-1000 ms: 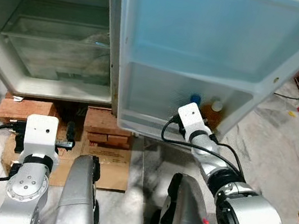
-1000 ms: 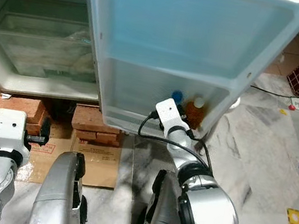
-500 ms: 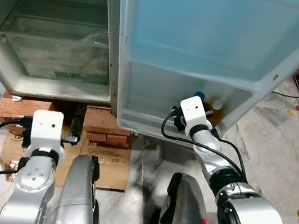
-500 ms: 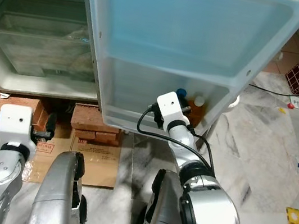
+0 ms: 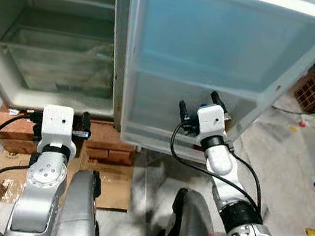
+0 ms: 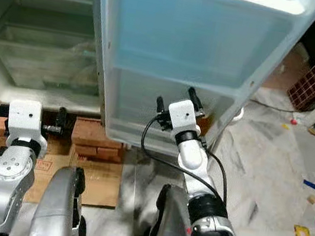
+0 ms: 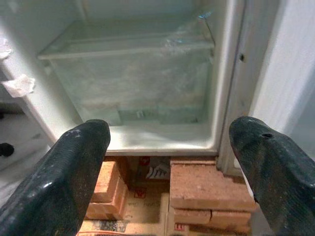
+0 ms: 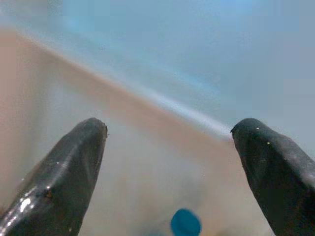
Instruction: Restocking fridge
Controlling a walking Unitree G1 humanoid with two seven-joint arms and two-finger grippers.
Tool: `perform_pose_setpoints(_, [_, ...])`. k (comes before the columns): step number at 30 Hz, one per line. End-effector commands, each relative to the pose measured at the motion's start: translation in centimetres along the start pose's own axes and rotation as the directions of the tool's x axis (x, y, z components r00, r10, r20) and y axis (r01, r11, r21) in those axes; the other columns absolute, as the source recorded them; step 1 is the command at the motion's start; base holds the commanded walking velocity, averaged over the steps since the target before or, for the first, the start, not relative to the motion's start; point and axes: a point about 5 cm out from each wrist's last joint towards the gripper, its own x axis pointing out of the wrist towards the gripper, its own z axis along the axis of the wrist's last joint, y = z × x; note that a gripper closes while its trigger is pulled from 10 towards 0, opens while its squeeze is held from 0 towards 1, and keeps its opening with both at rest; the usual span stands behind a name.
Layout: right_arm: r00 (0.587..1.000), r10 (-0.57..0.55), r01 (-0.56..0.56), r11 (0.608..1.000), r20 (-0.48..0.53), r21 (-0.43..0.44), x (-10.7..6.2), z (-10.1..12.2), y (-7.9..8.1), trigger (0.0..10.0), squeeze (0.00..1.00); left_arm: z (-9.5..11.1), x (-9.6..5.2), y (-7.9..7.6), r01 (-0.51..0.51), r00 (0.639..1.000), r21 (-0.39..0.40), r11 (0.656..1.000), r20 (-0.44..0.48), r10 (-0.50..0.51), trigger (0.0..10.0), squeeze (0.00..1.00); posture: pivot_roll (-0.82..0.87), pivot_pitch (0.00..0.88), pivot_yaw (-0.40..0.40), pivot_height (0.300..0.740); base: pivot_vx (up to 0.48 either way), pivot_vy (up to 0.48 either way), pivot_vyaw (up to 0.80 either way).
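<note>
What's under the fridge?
Red bricks prop the fridge, standing on flattened cardboard. How far they run back beneath is hidden.

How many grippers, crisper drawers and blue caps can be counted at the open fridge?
Grippers: 2, the left gripper and the right gripper, both open
Crisper drawer: 1
Blue cap: 1
Total: 4
</note>
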Motion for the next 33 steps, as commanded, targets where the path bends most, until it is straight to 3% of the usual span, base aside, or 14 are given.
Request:
perform_pose_setpoints(1, [1.0, 0.007, -0.007, 1.0, 0.007, -0.025, -0.1, 0.3, -0.4, 10.0, 0.93, 0.0, 0.3, 0.5, -0.024, 1.0, -0.006, 1.0, 0.007, 0.024, 10.0, 0.0, 0.1, 0.0, -0.048, 0.533, 0.0, 0.0, 0.0])
perform_pose_setpoints(2, [1.0, -0.012, 0.012, 1.0, -0.005, -0.002, -0.4, 0.4, -0.6, 10.0, 0.54, 0.2, 0.4, 0.5, -0.024, 1.0, -0.006, 1.0, 0.013, 0.024, 10.0, 0.0, 0.1, 0.0, -0.045, 0.533, 0.0, 0.0, 0.0])
perform_pose_setpoints(3, [1.0, -0.012, 0.012, 1.0, -0.005, -0.002, -0.4, 0.4, -0.6, 10.0, 0.54, 0.2, 0.4, 0.5, -0.024, 1.0, -0.006, 1.0, 0.013, 0.024, 10.0, 0.0, 0.1, 0.0, -0.045, 0.533, 0.0, 0.0, 0.0])
perform_pose_setpoints(4, [0.995, -0.065, 0.072, 0.992, -0.071, 0.105, -0.5, -0.5, -0.9, 10.0, 0.0, 0.7, 0.7, 0.2, -0.005, 0.999, 0.006, 1.0, 0.036, 0.004, 10.0, 0.0, 0.1, 0.0, -0.033, 0.533, 0.0, 0.0, 0.0])
perform_pose_setpoints(5, [0.993, -0.078, 0.091, 0.984, -0.089, 0.15, -0.1, -0.8, -1.1, 10.0, 0.0, 1.3, 0.9, -0.3, 0.013, 0.998, 0.017, 1.0, 0.058, -0.014, 10.0, 0.0, 0.11, 0.0, -0.033, 0.533, 0.0, 0.0, 0.0])
perform_pose_setpoints(8, [0.995, -0.065, 0.077, 0.981, -0.075, 0.176, 0.9, -0.6, -1.4, 10.0, 0.0, 2.0, 1.1, -0.7, 0.022, 0.997, 0.028, 0.999, 0.076, -0.024, 10.0, 0.0, 0.11, 0.0, -0.036, 0.533, 0.0, 0.0, 0.0])
perform_pose_setpoints(11, [0.995, -0.064, 0.077, 0.98, -0.076, 0.181, 1.0, -0.5, -1.4, 10.0, 0.0, 2.1, 1.1, -0.7, 0.022, 0.997, 0.028, 0.999, 0.077, -0.024, 10.0, 0.0, 0.11, 0.0, -0.036, 0.533, 0.0, 0.0, 0.0])
perform_pose_setpoints(16, [0.994, -0.042, 0.069, 0.954, -0.098, 0.291, 0.4, -0.6, -2.1, 10.0, 0.0, 3.3, 0.5, -1.4, 0.051, 0.994, -0.005, 0.999, 0.096, -0.051, 10.0, 0.0, 0.1, 0.0, -0.032, 0.537, 0.0, 0.0, 0.0])
perform_pose_setpoints(19, [0.996, 0.029, -0.005, 0.96, -0.082, 0.279, -0.8, -0.2, -2.3, 10.0, 0.0, 3.8, 0.3, -2.3, 0.109, 0.985, 0.013, 0.994, 0.13, -0.11, 10.0, 0.0, 0.09, 0.0, -0.035, 0.555, 0.0, 0.0, 0.0])
perform_pose_setpoints(23, [0.995, 0.048, -0.021, 0.959, -0.089, 0.281, -1.8, -0.1, -2.2, 10.0, 0.0, 3.4, 0.0, -2.5, 0.12, 0.984, 0.02, 0.993, 0.133, -0.122, 10.0, 0.0, 0.08, 0.0, -0.038, 0.569, 0.0, 0.0, 0.0])
perform_pose_setpoints(27, [0.996, 0.068, -0.051, 0.964, -0.055, 0.26, -3.8, 0.9, -1.6, 10.0, 0.0, 2.2, -1.4, -2.5, 0.15, 0.98, 0.043, 0.988, 0.125, -0.154, 10.0, 0.0, 0.07, 0.0, -0.05, 0.588, 0.0, 0.0, 0.0])
perform_pose_setpoints(30, [0.996, 0.014, 0.011, 0.961, -0.088, 0.277, -5.3, 0.7, -1.4, 10.0, 0.0, 1.8, -1.9, -2.5, 0.149, 0.982, 0.024, 0.989, 0.118, -0.15, 10.0, 0.0, 0.08, 0.0, -0.048, 0.606, 0.0, 0.0, 0.0])
perform_pose_setpoints(33, [0.994, -0.015, 0.046, 0.956, -0.109, 0.289, -5.5, 0.5, -1.4, 10.0, 0.0, 2.0, -2.1, -2.7, 0.167, 0.978, 0.026, 0.986, 0.126, -0.168, 10.0, 0.0, 0.09, 0.0, -0.042, 0.611, 0.0, 0.0, 0.0])
